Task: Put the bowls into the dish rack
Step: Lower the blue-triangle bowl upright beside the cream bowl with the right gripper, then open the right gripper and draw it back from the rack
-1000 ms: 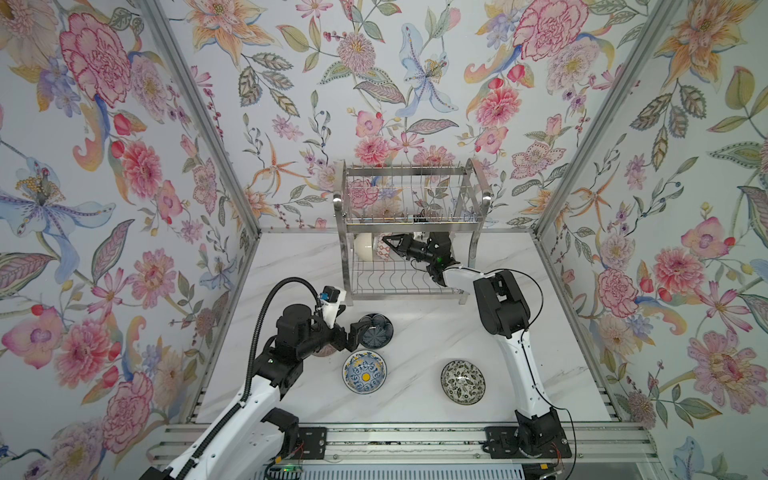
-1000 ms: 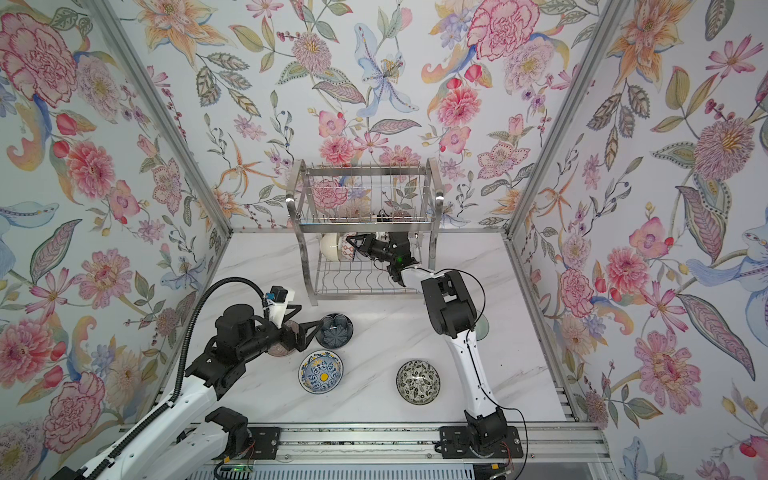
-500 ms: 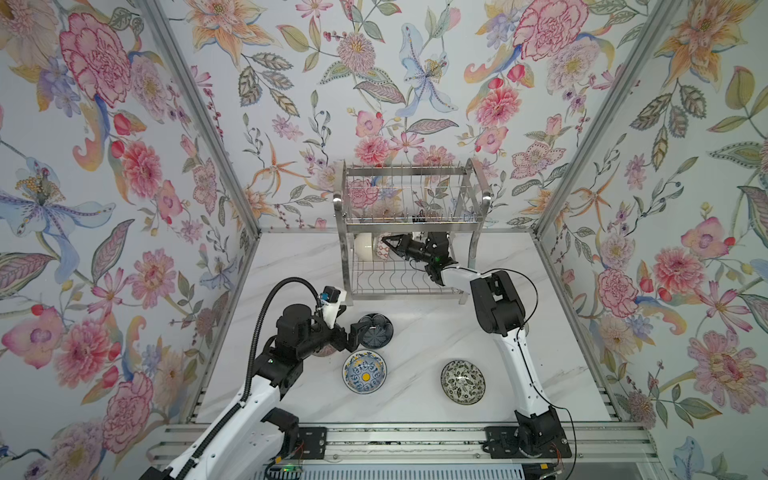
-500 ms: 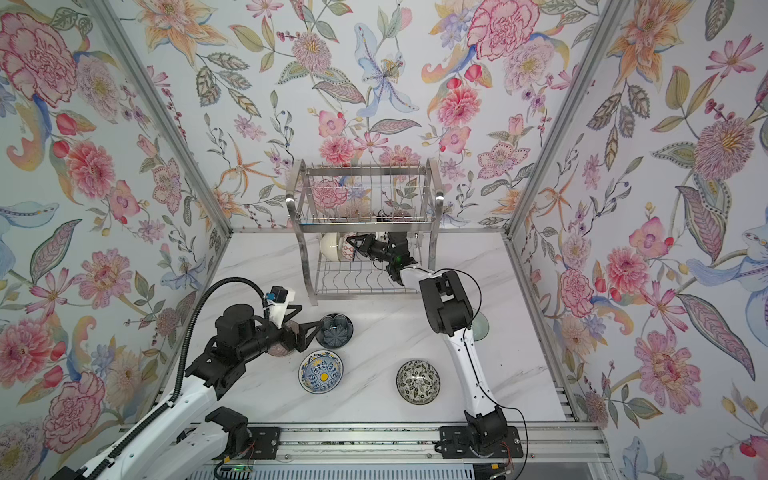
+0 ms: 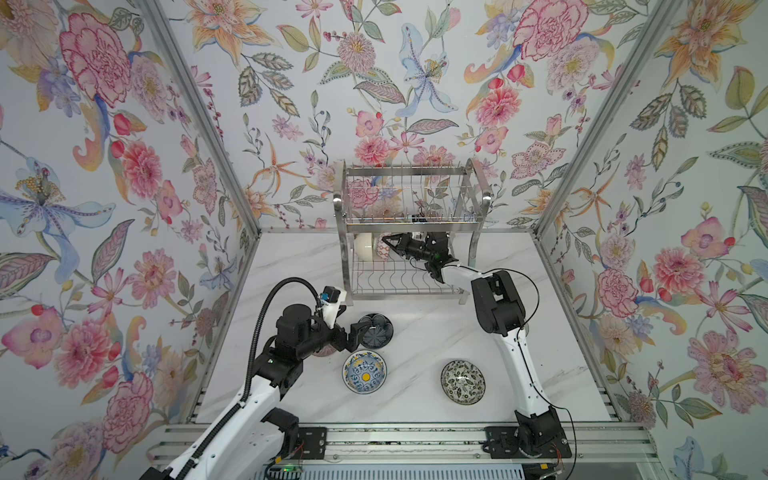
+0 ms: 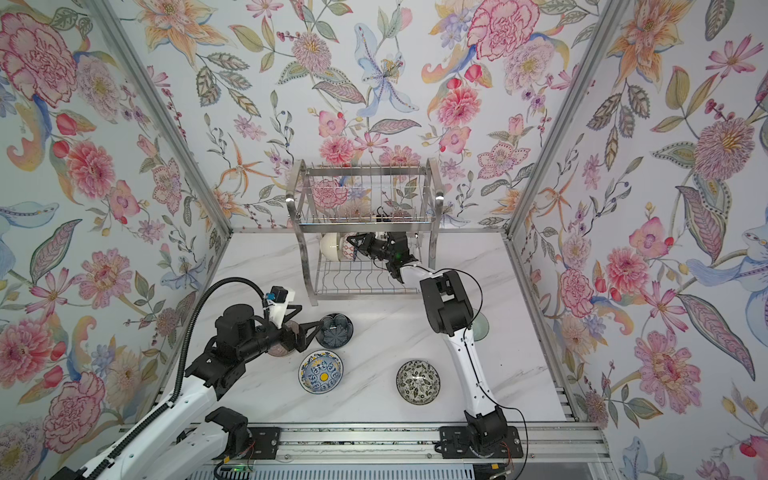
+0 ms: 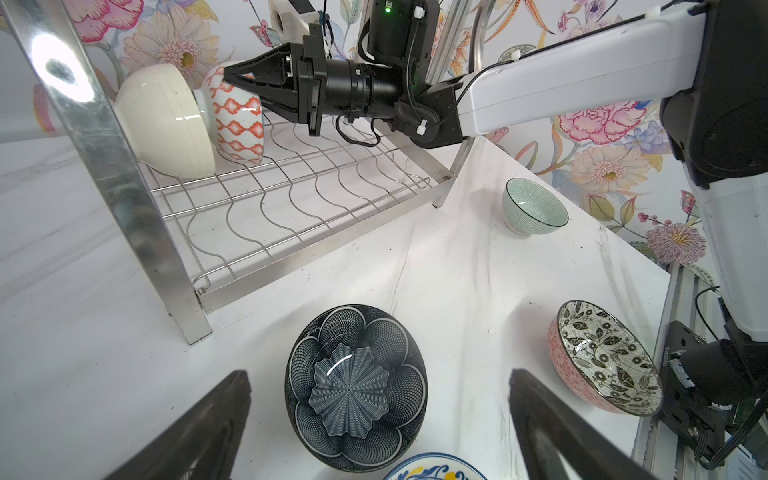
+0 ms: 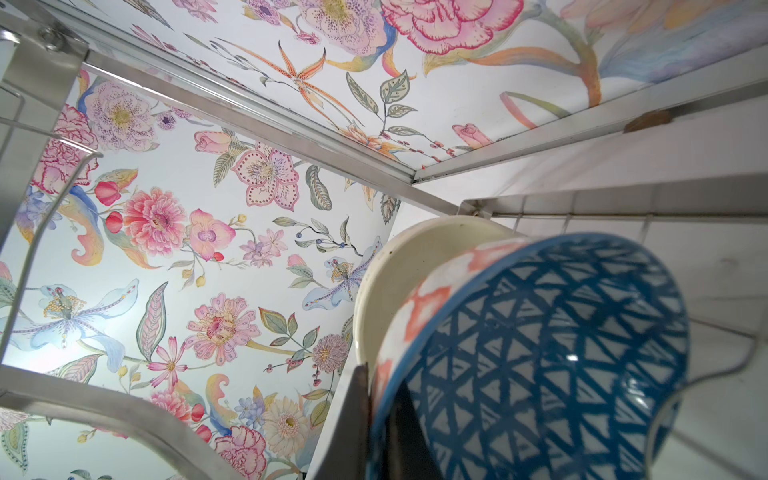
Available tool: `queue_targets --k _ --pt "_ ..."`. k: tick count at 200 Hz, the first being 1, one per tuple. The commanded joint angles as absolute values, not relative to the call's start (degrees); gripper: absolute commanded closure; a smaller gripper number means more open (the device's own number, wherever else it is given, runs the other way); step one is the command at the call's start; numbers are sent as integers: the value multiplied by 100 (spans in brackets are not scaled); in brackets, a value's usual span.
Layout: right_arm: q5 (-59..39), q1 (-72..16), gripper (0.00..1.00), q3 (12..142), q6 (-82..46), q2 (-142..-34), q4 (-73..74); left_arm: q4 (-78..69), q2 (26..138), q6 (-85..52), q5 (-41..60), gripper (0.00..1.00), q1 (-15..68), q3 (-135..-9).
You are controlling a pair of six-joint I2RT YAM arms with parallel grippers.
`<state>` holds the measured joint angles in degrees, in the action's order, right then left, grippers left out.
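On the lower shelf of the dish rack (image 5: 341, 253) a cream bowl (image 5: 363, 246) stands on edge. Beside it is the blue lattice bowl (image 8: 540, 353), orange-patterned outside (image 7: 239, 120); my right gripper (image 8: 380, 399) is shut on its rim. My left gripper (image 7: 378, 376) hangs open high above the table, its fingers well above the dark navy flower-shaped bowl (image 7: 355, 386) without touching it. The blue-white yellow-centred bowl (image 5: 364, 371) and the black-white leafy bowl (image 5: 462, 382) sit near the front.
A pale green bowl (image 7: 534, 205) stands at the right, mostly behind my right arm in both top views. A mauve ribbed bowl (image 6: 282, 345) lies under my left wrist. The rack's upper tier (image 5: 411, 195) hangs over my right gripper. Floral walls close three sides.
My right gripper has shifted slightly left inside the rack with the lattice bowl, closer to the cream bowl. The left arm has not moved.
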<state>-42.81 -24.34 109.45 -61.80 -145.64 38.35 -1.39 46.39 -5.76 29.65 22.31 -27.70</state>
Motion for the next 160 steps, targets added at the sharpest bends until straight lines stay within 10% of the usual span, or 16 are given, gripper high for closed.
queue_targets --k 1,160 --pt "-4297 -2401 94 11176 -5930 -14613 3702 -223 4570 -493 3050 1 2292 -2716" --pt "-4150 -2366 71 11187 -5713 -14391 3344 -220 4531 -505 3022 1 2294 -2723"
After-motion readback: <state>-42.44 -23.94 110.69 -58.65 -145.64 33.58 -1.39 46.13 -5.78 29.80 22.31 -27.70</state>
